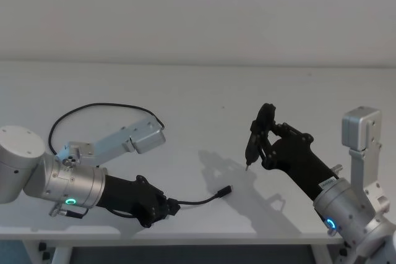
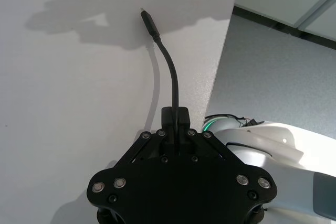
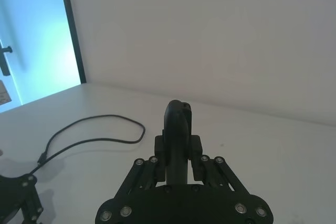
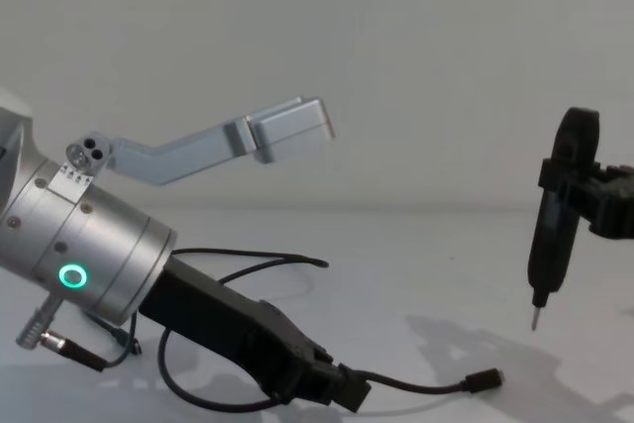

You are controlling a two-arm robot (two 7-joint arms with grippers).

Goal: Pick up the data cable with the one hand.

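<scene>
One black data cable [image 2: 174, 85] loops from left pincer [image 1: 168, 207].

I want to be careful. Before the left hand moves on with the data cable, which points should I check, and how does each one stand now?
1. Left hand shut on the data cable: ok, it clamps the cable a little behind the plug.
2. Plug end clear of the table: cannot tell, it sits close to its own shadow.
3. Rest of the cable free to follow: cannot tell, the loop runs round behind the left wrist and is partly hidden.
4. Right hand out of the way: ok, it hangs to the right, apart from the cable.
5. Black pointed tool in the right hand off the table: ok, its tip is above its shadow.
</scene>
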